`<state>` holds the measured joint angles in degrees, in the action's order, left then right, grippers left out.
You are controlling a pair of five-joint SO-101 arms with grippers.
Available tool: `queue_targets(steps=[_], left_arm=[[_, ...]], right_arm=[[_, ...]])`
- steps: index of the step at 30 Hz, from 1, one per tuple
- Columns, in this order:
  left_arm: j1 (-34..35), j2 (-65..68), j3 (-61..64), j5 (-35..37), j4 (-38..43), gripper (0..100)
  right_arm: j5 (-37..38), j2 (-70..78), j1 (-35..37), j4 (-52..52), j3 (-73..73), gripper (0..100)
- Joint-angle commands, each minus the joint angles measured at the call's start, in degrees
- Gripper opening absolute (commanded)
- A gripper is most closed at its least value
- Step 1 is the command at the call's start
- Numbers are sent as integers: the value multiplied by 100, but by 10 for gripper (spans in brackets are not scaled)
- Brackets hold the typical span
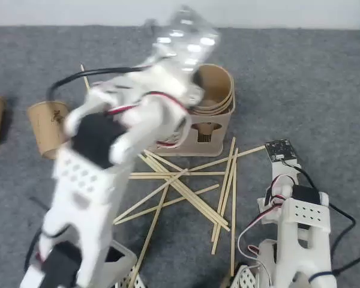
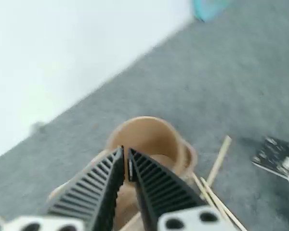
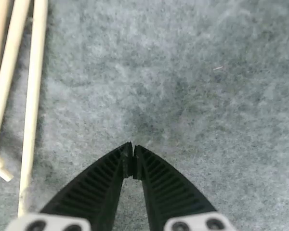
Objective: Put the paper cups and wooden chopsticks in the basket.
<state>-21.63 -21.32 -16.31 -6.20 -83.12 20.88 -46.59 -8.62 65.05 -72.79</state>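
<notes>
While the left gripper (image 2: pixel 125 153) hangs shut and empty above the basket (image 1: pixel 219 120), the nearest loose cup (image 1: pixel 48 127) lies to its left; the right gripper (image 3: pixel 133 149), also shut, sits beside chopsticks (image 3: pixel 31 96).

Left arm (image 1: pixel 108 156): rises from its base at the near left edge in the high view and stretches up and away toward the middle of the table, upper links raised high, wrist at the far end of the reach. Left gripper (image 2: pixel 125 153): black ribbed fingers (image 2: pixel 98 180) pressed together at the tips, nothing between them, angled downward.

Right arm (image 1: pixel 297 222): folded compactly over its base at the near right, wrist held low. Right gripper (image 3: pixel 133 148): fingers (image 3: pixel 156 178) meeting at the tips, nothing held, aimed straight down, low over the surface
</notes>
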Motion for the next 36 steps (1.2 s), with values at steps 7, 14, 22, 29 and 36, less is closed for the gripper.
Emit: queue_targets(steps=[7,14,22,29,36], left_arm=[[2514,-185,171,141,-79,13],[3596,809,145,141,149,13],[4492,2303,127,132,1222,13],[4914,3771,-927,158,1196,13],[4448,4018,-2791,378,-598,13]], right_arm=[[-62,-145,48,-127,-70,8],[-62,-136,40,-127,-79,8],[-62,-127,31,-127,-79,8],[-62,-127,40,-127,-79,8],[-62,-127,57,-127,-79,8]])
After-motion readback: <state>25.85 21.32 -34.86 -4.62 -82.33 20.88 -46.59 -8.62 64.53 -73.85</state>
